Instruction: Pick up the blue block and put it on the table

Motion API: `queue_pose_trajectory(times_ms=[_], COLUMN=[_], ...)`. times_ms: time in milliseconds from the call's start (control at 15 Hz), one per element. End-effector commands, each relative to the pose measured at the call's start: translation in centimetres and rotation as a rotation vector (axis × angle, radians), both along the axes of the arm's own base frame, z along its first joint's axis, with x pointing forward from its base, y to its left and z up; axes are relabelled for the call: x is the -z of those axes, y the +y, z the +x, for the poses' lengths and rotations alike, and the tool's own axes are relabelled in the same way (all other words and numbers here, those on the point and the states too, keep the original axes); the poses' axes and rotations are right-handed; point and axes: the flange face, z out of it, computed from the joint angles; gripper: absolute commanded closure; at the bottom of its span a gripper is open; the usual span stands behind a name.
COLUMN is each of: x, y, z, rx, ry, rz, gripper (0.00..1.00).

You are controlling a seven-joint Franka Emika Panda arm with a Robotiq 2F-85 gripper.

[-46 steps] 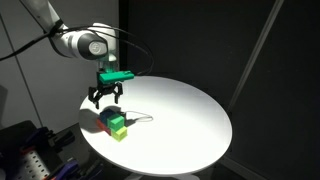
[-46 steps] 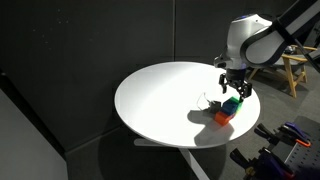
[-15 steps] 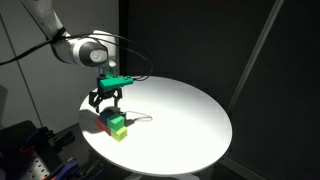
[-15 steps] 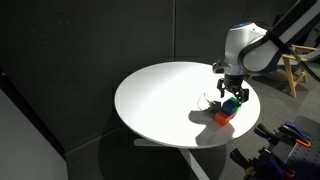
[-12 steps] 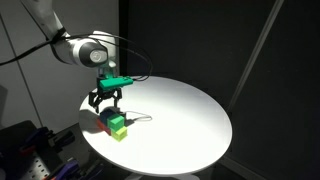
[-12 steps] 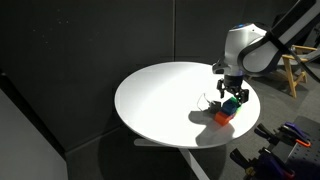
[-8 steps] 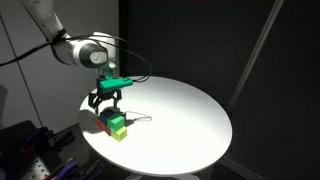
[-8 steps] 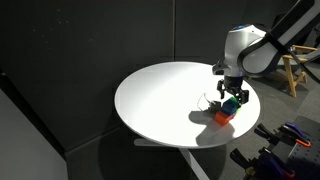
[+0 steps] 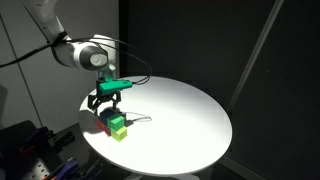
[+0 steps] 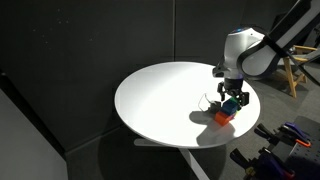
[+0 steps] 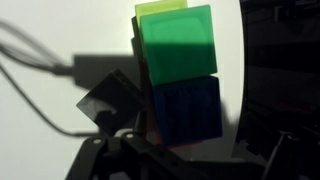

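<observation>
My hand (image 9: 104, 103) hangs wide open, holding nothing, just above the blue block (image 11: 188, 110), a small dark-blue cube flush against the green cube (image 11: 178, 42), white surface (image 9: 180, 110) around them.

The open claw (image 10: 232, 96) hangs over clustered blocks (image 10: 226, 111) near the table (image 10: 160, 100) edge.

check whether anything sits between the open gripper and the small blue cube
Nothing visible does. The open gripper hangs just above the small blue cube with only air between them. The bright green cube sits right against one side of it, though, so a finger lowered on that side could catch it.
</observation>
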Motion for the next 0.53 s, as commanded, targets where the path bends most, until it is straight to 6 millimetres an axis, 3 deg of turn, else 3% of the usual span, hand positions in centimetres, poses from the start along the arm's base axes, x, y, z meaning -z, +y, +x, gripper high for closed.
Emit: queue_pose_trajectory(times_ms=[0,333,467], x=[0.25,0.46,0.05], y=[-0.27,-0.17,-0.07], z=[0.10,0.23,0.26], rx=[-0.002,0.008,0.016], ry=[-0.019,-0.008,-0.007], rz=[-0.012,-0.016,-0.018], gripper=[0.21,0.60,0.66])
